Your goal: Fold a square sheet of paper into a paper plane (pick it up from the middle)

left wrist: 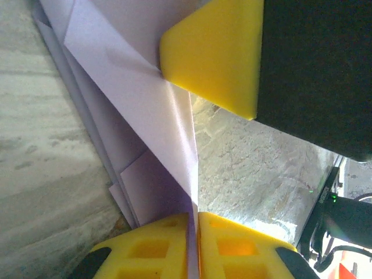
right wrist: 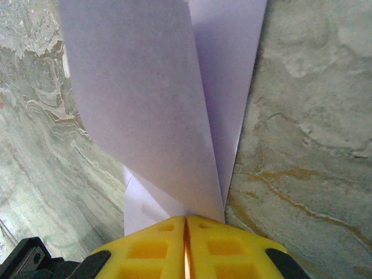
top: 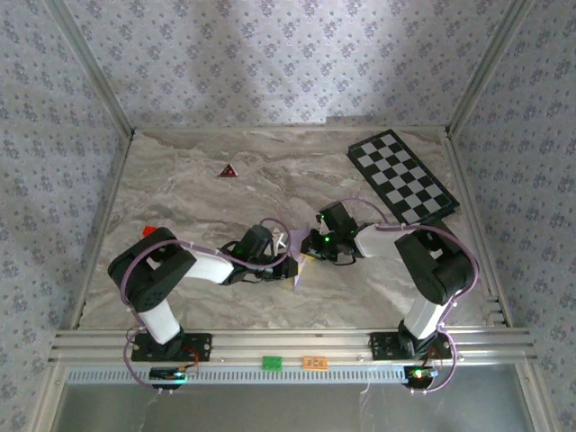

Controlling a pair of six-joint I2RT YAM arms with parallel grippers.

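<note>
Showing layered folds at mid-table between the arms, the square sheet of paper (right wrist: pixel 145 99) is pinched from both sides: the left gripper (left wrist: pixel 193 218) is clamped on one creased edge, the right gripper (right wrist: pixel 186 221) on another. From above, both wrists cover most of it, so its outline is unclear. The checkered board (top: pixel 402 175) lies well apart.

On the table (top: pixel 180 184), the paper (top: pixel 295 268) sits between left fingers (left wrist: pixel 154 247) and right fingers (right wrist: pixel 152 251).

Both arms bent inward, wrists low. Left tool (left wrist: pixel 193 247) pinched tight on the folded lilac paper (left wrist: pixel 145 116); right tool (right wrist: pixel 186 247) clamped on it too, one yellow finger (left wrist: pixel 215 58) just ahead of the left tool.
</note>
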